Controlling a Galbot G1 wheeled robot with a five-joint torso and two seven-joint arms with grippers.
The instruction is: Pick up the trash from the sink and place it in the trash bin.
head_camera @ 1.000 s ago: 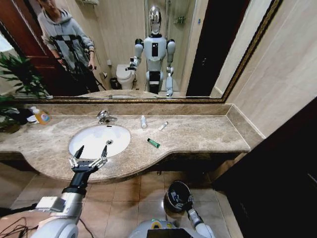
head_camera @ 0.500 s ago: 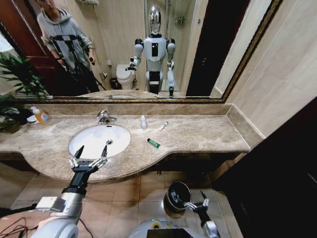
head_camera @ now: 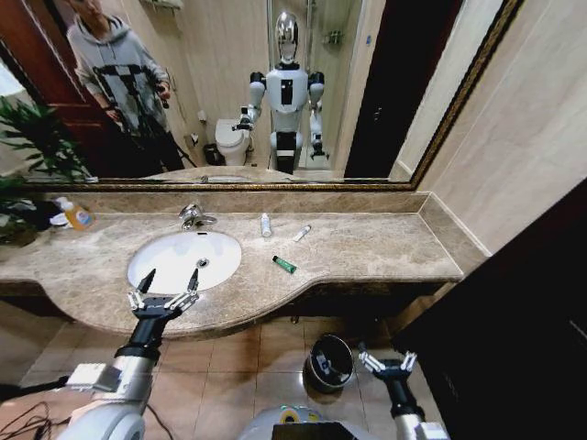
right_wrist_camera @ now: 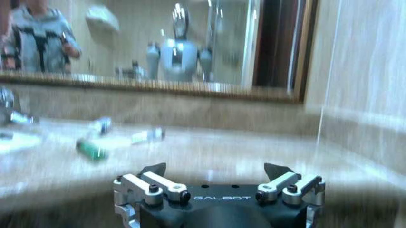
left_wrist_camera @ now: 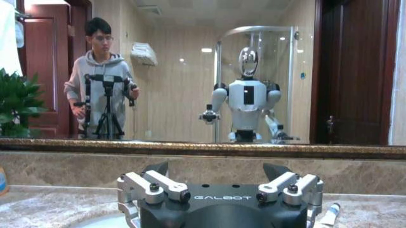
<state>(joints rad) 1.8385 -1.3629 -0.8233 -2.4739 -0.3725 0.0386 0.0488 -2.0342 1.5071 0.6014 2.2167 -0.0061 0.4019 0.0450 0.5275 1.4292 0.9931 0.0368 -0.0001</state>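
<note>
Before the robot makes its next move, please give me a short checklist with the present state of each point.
1. Right pincer open and empty: ok.
2. Right pincer clear of the trash bin: ok, it is beside the rim, low by the floor.
3. Left pincer open and empty: ok, at the counter's front edge before the sink.
4. Trash within view: ok, a dark green tube, a white tube and a tiny white bottle lie on the counter, not in the basin.
5. Basin free of trash: cannot tell.
</note>
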